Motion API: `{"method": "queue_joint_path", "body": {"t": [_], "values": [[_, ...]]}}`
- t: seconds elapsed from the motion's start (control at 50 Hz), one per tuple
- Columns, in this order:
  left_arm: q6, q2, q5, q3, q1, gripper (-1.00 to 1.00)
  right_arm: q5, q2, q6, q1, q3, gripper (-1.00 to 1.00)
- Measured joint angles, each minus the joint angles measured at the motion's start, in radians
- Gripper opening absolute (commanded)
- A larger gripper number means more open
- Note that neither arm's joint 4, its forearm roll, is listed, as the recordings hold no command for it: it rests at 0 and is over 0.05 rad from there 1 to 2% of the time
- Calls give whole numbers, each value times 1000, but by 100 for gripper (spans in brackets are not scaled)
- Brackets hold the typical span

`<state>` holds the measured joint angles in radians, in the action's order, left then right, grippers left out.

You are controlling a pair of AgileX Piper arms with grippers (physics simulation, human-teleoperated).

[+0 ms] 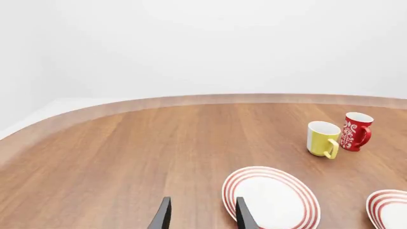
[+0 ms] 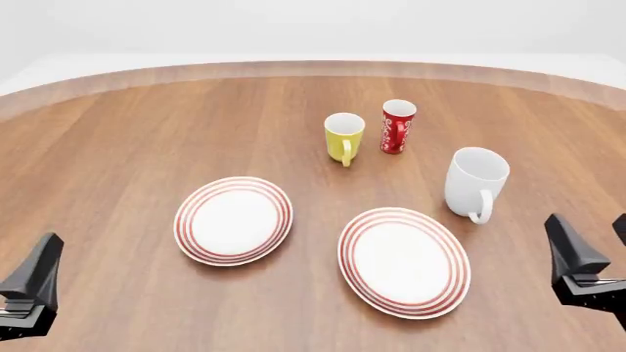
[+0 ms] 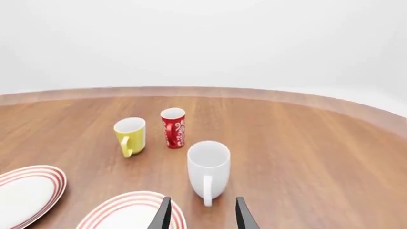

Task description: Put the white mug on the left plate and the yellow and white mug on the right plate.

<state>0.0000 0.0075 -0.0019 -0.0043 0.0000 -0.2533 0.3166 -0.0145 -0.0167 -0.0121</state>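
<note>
Between both plates point(image 2: 234, 220), a bare wood gap point(image 2: 315, 233).

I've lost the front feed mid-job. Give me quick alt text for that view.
Both plates sit bare on the wooden table: the left plate and, nearer the camera, the right plate. The white mug stands beyond the right plate, handle toward the camera; farther back stand the yellow and white mug and a red cup. The left hand and right hand wait at the near corners.

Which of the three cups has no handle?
None of them; the slim red cup with white markings, the yellow and white mug and white mug show loop handles.
</note>
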Motion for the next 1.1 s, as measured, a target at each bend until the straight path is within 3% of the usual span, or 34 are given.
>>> {"method": "queue_joint_path", "body": {"t": [0.46,1.1], "values": [[0,0,0,0,0,100,-224,326,-58,6,-19,100],[0,0,0,0,0,100,-514,730,-36,10,-60,100]]}}
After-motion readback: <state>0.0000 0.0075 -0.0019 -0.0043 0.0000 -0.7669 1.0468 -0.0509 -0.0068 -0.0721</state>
